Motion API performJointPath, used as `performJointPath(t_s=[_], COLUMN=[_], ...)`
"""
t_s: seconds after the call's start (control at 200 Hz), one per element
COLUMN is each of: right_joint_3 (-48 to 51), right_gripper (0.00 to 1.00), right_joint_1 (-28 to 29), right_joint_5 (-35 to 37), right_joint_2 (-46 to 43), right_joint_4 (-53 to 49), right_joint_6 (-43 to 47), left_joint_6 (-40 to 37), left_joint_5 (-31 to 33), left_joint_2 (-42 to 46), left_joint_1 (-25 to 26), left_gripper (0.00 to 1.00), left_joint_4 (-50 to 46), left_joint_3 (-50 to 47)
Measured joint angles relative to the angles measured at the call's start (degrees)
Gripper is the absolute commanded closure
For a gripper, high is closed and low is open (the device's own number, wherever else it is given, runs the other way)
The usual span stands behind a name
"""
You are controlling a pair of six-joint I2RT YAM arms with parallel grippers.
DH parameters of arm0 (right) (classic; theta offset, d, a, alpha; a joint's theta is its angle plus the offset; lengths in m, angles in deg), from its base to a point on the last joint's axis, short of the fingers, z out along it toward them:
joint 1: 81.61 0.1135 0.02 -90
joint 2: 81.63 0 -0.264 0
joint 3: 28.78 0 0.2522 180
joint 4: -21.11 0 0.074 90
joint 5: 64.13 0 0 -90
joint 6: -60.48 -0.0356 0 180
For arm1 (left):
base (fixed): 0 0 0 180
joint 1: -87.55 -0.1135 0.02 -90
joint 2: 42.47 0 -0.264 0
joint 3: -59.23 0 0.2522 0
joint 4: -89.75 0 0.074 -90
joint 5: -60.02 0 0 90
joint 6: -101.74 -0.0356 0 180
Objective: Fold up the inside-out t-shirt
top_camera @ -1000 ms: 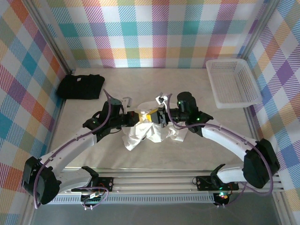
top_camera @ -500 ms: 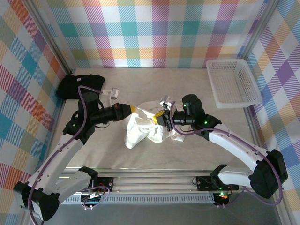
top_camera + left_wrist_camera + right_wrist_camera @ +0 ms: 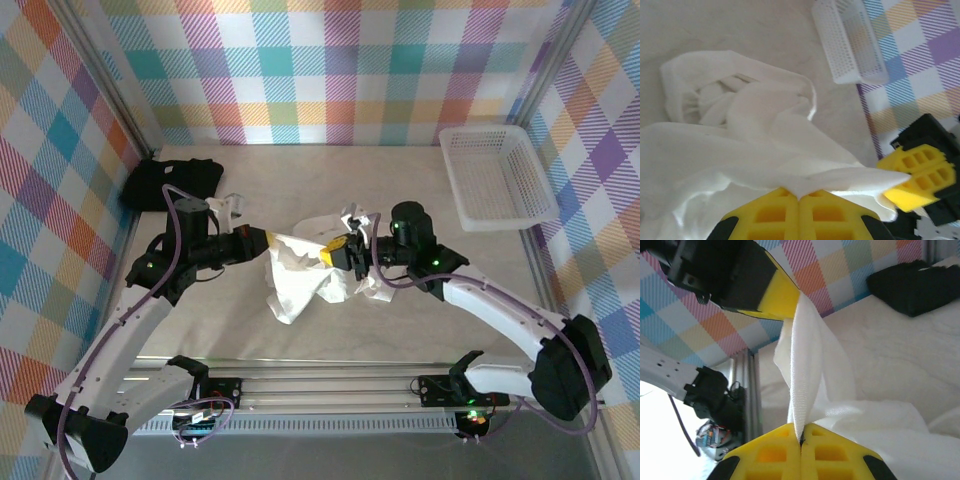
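Two closed grips on the inside-out t-shirt [image 3: 300, 285].
Left gripper [image 3: 262, 240] and right gripper [image 3: 332, 254] each pinch a taut edge strung between them; the rest bunches beneath.

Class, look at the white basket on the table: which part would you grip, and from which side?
Probably pinch the basket by its long wall facing mid-table, from above, one finger inside, one outside: it sits upright and open-topped, with thin walls.
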Motion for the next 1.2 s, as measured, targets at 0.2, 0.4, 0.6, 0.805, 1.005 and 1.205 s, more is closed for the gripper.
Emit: performJointPath(t_s=[0.2,0.4,0.6,0.805,1.005,1.205], right_joint_3=[-0.11,-1.6,-2.58,-2.69,-2.69,-2.69], right_gripper=[1.0,1.0,1.0,1.0,1.0,1.0], right_joint_1=[2.14,3.04,3.41,3.72,3.74,3.78], right_joint_5=[-0.92,-0.28,0.11,0.11,0.22,0.55], right_joint_2=[6.51,9.94,11.41,11.43,11.39,11.06], right_joint_4=[5.16,8.59,10.25,10.27,9.99,9.05], right_joint_6=[-6.38,-11.26,-12.92,-12.92,-12.87,-12.41], left_joint_6=[-0.5,0.59,1.05,0.55,-0.13,-0.74], left_joint_5=[6.4,8.55,8.79,9.11,8.22,7.87], left_joint_2=[0.94,4.0,6.58,1.09,-6.8,-10.49], left_joint_1=[-0.13,-0.17,1.46,2.45,3.98,4.42], left_gripper=[0.8,0.61,0.52,0.51,0.53,0.67], left_joint_4=[-0.31,-0.09,1.55,6.1,11.3,14.95], left_joint_3=[-5.01,-11.5,-14.21,-14.1,-13.55,-12.66])
